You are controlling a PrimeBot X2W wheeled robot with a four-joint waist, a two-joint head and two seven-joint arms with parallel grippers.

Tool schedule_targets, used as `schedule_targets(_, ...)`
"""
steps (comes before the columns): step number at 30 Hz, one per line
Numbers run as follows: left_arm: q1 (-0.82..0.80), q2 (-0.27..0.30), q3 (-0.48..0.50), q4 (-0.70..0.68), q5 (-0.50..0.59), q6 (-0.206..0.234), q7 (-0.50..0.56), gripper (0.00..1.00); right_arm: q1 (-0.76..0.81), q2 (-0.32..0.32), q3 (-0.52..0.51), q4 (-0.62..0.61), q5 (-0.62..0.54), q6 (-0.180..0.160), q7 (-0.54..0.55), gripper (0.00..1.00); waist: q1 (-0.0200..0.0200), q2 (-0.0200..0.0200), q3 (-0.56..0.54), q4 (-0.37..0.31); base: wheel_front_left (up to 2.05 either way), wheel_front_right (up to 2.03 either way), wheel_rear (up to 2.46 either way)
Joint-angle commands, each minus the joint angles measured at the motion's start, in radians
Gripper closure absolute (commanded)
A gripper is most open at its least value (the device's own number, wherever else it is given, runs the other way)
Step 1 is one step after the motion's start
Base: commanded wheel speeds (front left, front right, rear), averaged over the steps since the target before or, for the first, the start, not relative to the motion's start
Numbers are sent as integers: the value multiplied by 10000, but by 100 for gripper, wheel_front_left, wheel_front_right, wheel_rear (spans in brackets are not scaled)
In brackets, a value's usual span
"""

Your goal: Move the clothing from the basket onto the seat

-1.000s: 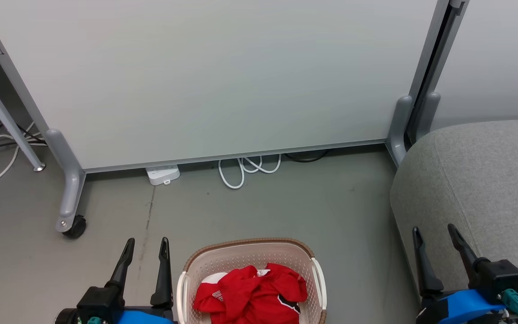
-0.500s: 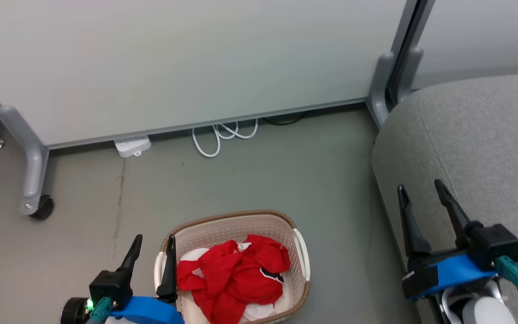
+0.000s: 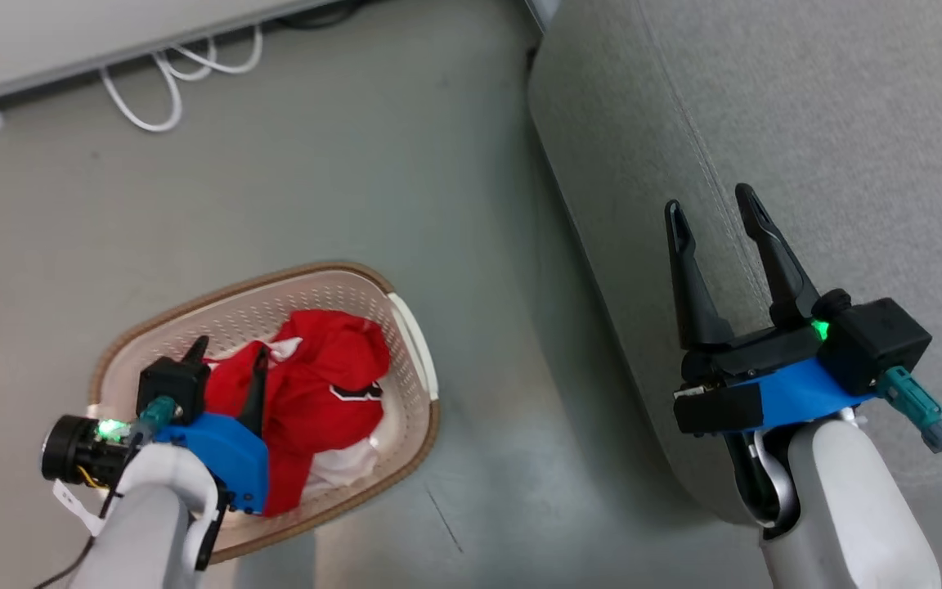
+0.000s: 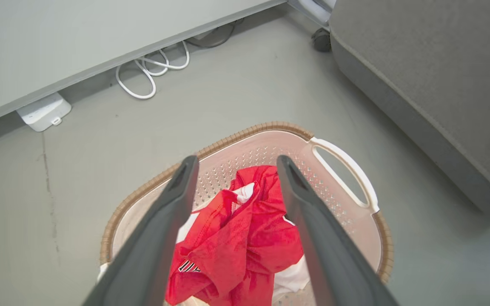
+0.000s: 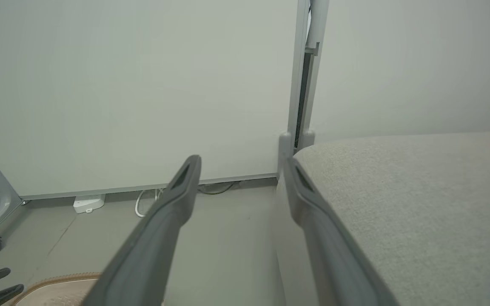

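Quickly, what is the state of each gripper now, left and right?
Left gripper: open, empty, over the clothing in the basket.
Right gripper: open, empty, at the edge of the seat.

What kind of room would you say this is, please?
Probably an office or lab staged as a lounge: a pale partition panel, a looped white cable on the hard grey floor, a grey fabric sofa seat.

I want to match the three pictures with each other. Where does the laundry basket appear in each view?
Head view: the basket at the lower left, partly covered by the left gripper.
Left wrist view: the basket at the lower centre.
Right wrist view: the basket in the bottom left corner, cut by the edge.
Shared landmark: the white cable looped on the floor.
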Motion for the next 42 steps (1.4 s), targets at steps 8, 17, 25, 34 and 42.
schedule_targets(8, -1462, 994, -91, 1264, 374, -126, 991, 0, -1007, 10, 663, 632, 1038, -3, -585, 0, -3, 0, 3184, -2484, 0, 0, 0)
schedule_targets(17, -2284, 1393, -334, 2543, 889, 557, 1735, 0, -978, 5, 623, 547, 1368, -3, -718, 0, -3, 0, 3748, -2442, 0, 0, 0)
schedule_targets(25, -2594, 1498, -512, 2854, 979, 752, 1126, 0, -756, 2, 810, 400, 1609, -3, -723, 0, -3, 0, 3823, -2422, 3, 3, 3)
schedule_targets(34, -2868, 1508, -742, 3391, 938, 518, 1495, 0, -800, 2, 762, 180, 1531, -3, -709, 0, -3, 0, 3960, -2330, 6, 6, 6)
schedule_targets(42, -3257, 1640, -633, 3992, 635, 345, 1882, 100, -684, 0, 885, -74, 1408, -3, -707, 0, -3, 0, 4324, -2110, 8, 8, 8)
